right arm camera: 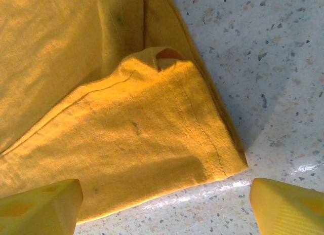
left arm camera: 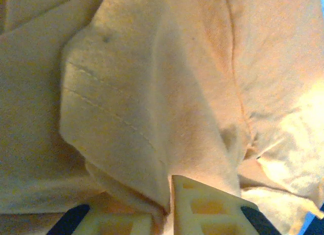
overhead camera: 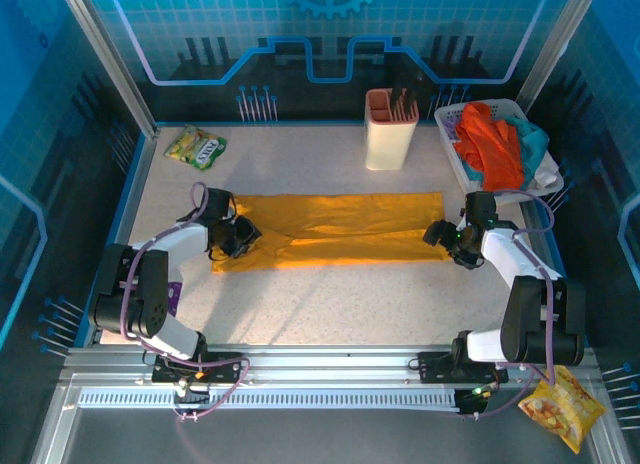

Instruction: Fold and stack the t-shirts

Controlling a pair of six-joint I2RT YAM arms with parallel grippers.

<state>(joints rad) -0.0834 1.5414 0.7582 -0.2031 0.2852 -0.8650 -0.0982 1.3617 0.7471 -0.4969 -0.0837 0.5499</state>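
A mustard-yellow t-shirt (overhead camera: 335, 229) lies folded into a long strip across the middle of the table. My left gripper (overhead camera: 238, 234) sits at the strip's left end, shut on a bunched fold of the yellow cloth (left arm camera: 152, 144); its fingers (left arm camera: 212, 209) pinch the fabric between them. My right gripper (overhead camera: 447, 236) hovers at the strip's right end, open, with its fingertips (right arm camera: 43, 204) spread either side of the hemmed corner (right arm camera: 152, 144) and nothing between them. Orange-red and teal t-shirts (overhead camera: 495, 144) lie heaped in the white basket (overhead camera: 455, 119).
A cream utensil holder (overhead camera: 390, 129) stands at the back, left of the basket. A small green-yellow snack packet (overhead camera: 196, 147) lies at the back left. An orange snack bag (overhead camera: 560, 404) rests off the table at the front right. Speckled tabletop (overhead camera: 340, 304) shows in front of the strip.
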